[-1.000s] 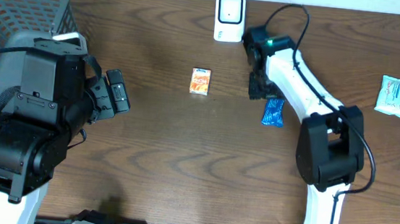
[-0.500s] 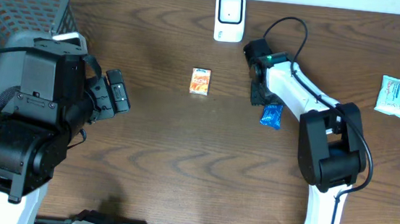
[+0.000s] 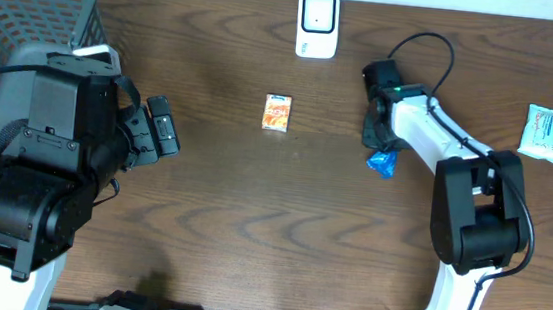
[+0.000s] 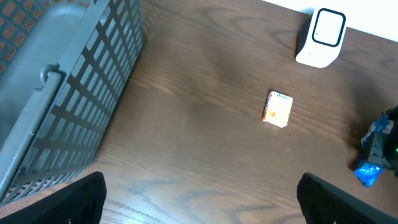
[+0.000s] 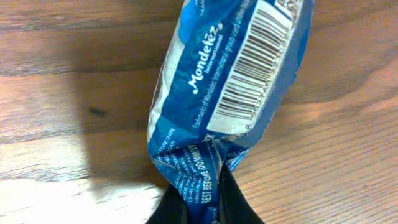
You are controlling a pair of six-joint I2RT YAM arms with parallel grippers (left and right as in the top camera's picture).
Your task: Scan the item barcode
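Right pincer (image 5: 202, 200): clamped on the end seam of the blue foil snack packet (image 5: 227, 93), whose long axis runs straight away, barcode (image 5: 256, 65) showing, over the brown wooden counter (image 5: 56, 74). White box-shaped scanner (image 3: 317, 23): farther on, nearest this arm. Left pincer (image 3: 163, 130): wide, empty.

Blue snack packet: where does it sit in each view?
Overhead: blue packet right of centre, below and right of the white scanner.
Left wrist: blue packet at the far right edge, low; white scanner top right.
Right wrist: blue packet fills the centre, barcode showing; no scanner.
Shared landmark: white scanner.
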